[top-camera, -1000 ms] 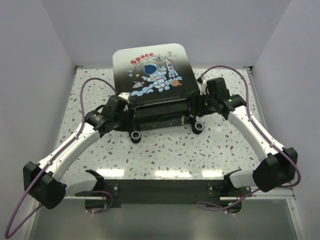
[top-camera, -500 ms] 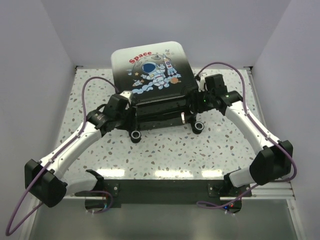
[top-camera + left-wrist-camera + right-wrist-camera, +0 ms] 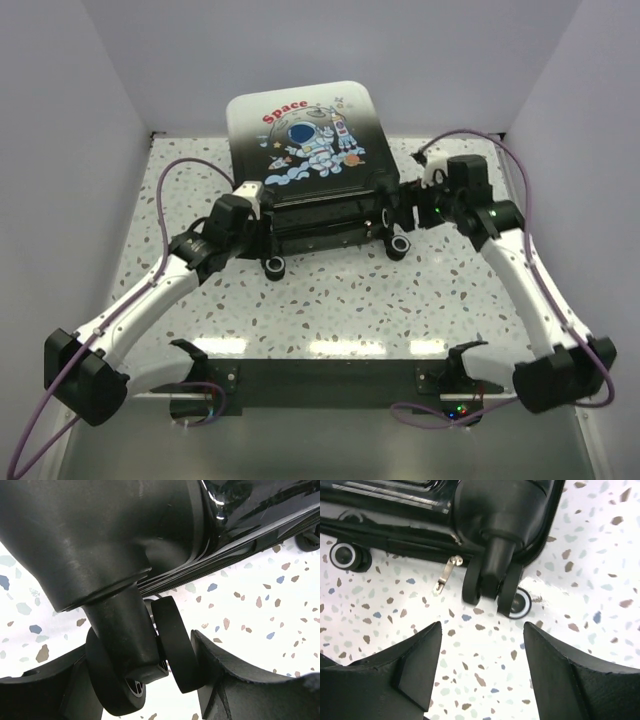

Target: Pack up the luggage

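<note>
Your two arms close in on the wheeled end of the luggage [image 3: 300,130], which lies flat at the far middle of the speckled table [image 3: 340,300] with its wheels towards you and its astronaut print and red "Space" lettering facing up. The shell fades from white at the far end to glossy black at the near end, and its two halves appear to be together. A zip pull [image 3: 447,572] hangs loose at the seam, so you cannot tell whether the case is zipped. Your left pincer [image 3: 139,645] straddles the left-corner caster [image 3: 172,645] and appears to pinch its twin wheels from both sides. Your right pincer [image 3: 482,626] hangs spread and empty above the table, just short of the right-corner caster [image 3: 490,585]. The step looks like steadying or shifting the case by its wheels before fastening it. Next, you would probably bring the right pincer forward onto its caster or the zip pull and hold the left grip firm so the case does not roll.
</note>
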`<state>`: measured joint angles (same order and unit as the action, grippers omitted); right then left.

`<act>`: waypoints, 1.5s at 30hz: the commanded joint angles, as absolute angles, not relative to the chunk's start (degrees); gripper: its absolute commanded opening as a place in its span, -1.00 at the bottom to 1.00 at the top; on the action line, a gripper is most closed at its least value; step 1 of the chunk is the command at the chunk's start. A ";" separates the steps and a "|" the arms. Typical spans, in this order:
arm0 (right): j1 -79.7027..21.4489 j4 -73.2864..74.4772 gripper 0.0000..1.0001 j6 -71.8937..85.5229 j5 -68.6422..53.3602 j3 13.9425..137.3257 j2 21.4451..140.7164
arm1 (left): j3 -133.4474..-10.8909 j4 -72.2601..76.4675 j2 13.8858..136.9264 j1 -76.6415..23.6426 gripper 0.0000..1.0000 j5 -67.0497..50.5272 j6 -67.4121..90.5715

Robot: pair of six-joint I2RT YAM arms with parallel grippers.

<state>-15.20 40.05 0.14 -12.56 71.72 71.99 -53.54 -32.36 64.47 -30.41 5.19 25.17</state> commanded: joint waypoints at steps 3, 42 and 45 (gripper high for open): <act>-14.77 43.24 0.26 -1.59 -9.66 66.02 60.14 | -53.79 -26.46 61.08 -31.55 -1.00 3.34 21.62; -45.79 25.23 0.04 18.89 25.84 63.29 83.23 | -48.60 -18.99 54.32 -36.39 -1.00 0.35 21.71; -45.88 24.35 0.04 18.02 26.98 60.91 83.67 | -48.60 -18.63 54.40 -36.39 -1.00 0.53 21.62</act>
<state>-45.41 28.23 17.15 23.38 63.02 83.20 -46.94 -28.77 56.21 -35.00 8.95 23.64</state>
